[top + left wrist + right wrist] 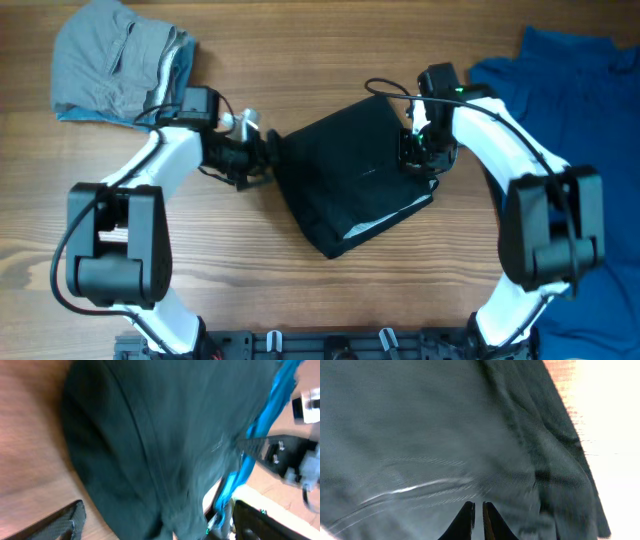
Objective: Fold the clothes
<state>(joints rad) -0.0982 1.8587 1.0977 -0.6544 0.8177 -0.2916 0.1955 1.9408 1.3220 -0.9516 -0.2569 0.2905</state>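
- Left gripper (262, 150): the fingers (62, 521) are spread wide, and the rounded left edge of the black garment (350, 185) fills the space ahead of and between them
- Right gripper (418, 150): the slim dark fingertips (465, 522) are drawn nearly together with only a thin slit between them; whether they pinch cloth cannot be told
- Black garment: a matte, fine-woven cloth folded into a rough tilted square; it lies between the two grippers, directly beneath the right one, with soft creases and a raised seam running across it
- Grey shorts (115, 60): a folded, rumpled bundle with a pale striped edge, behind and outward of the left gripper, well apart from it
- Blue garment (590, 90): loose and unfolded, outward of the right gripper
- Table (300, 60): wood-grain surface beneath both grippers
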